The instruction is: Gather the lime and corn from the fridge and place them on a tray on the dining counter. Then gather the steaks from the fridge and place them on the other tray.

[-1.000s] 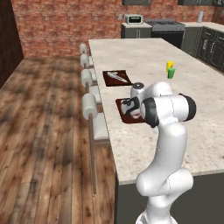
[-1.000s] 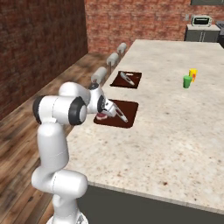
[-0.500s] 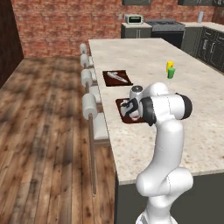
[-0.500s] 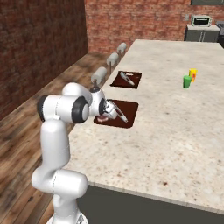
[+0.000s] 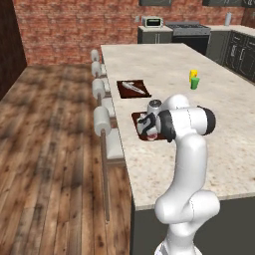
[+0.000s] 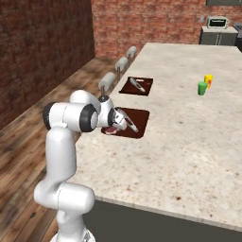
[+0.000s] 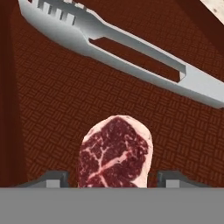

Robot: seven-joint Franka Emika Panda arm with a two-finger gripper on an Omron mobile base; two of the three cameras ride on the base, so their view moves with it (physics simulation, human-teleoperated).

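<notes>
Even, bright, diffuse light; no clear source. Table [image 5: 164,64] top pale, without glare. No visible shadow under the arm [image 6: 61,142] beside the near tray [image 6: 139,124]. Base views coarse, slightly soft. Hand view sharp: steak [image 7: 114,153] marbling crisp, tray weave clear, no edge distortion.

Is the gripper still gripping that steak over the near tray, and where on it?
Cannot be told. The steak lies between the gripper fingertips on the dark tray; contact is hidden.

No readable text, labels or numbers — none on anything.
</notes>
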